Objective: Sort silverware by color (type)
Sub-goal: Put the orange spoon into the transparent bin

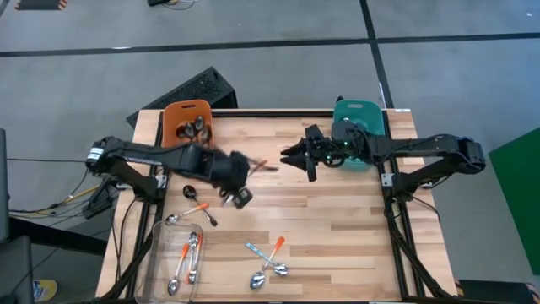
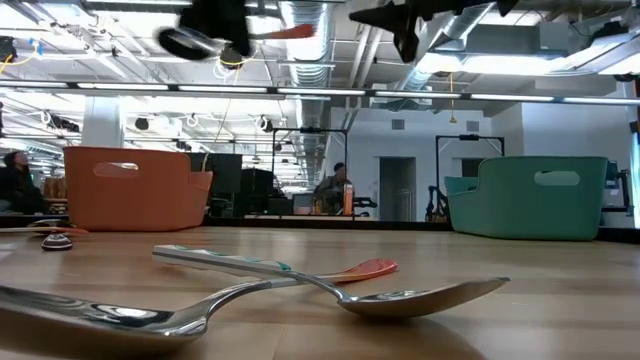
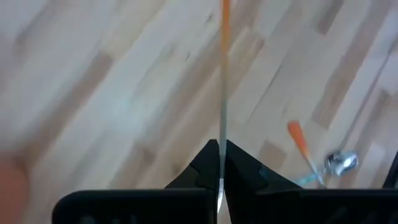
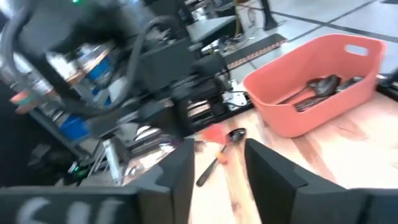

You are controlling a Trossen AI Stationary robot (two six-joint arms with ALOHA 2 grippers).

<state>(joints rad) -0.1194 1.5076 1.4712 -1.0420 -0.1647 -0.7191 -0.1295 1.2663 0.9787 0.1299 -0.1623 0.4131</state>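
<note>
You are carrying an orange-handled spoon (image 3: 224, 74) in the left gripper (image 3: 219, 163), whose fingers are clamped tight on the metal end of it, so the slim orange handle is sticking straight out ahead of the fingertips, well clear of the table (image 1: 337, 211). The right gripper (image 4: 219, 167) is hovering just beyond the handle's tip, its fingers standing apart and holding nothing; the teal bin (image 1: 359, 114) is sitting right behind it. The orange bin (image 1: 187, 122), with some dark spoons already in it, is lying back beside the left arm.

The spoon is looking light, stiff and thin, so weight is not troubling you; slip probably is. Polished metal between hard fingers is likely turning or sliding if you swing fast, and the long handle is acting as a lever. If you are passing it across, I would take the coloured handle near its middle, where the coating should be giving more grip.

The other spoons (image 1: 268, 263) are lying on the board below both grippers, some crossed over one another, a few in a clear tray (image 1: 160, 253); crossed ones are likely snagging when lifted.
</note>
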